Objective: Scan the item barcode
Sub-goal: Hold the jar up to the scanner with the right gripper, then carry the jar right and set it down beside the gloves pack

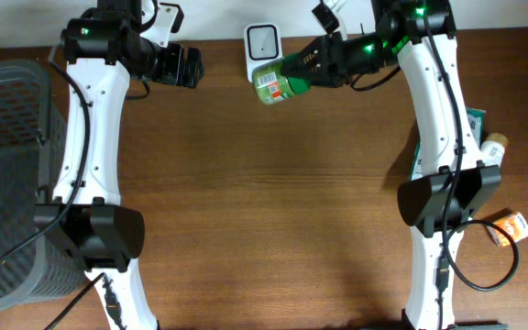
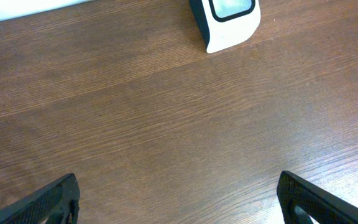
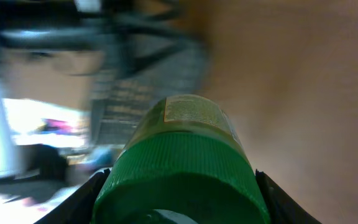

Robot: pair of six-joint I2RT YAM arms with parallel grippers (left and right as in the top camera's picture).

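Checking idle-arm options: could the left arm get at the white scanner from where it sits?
Probably yes. The left gripper is open and empty, with bare table between its fingers and the scanner; only the green bottle hangs on the scanner's far side.

A dark mesh basket (image 1: 7,174) fills the left edge of the wooden table (image 1: 264,202); at right edge lie a white-capped bottle (image 1: 493,147), a teal packet (image 1: 476,119) and an orange box (image 1: 510,226).
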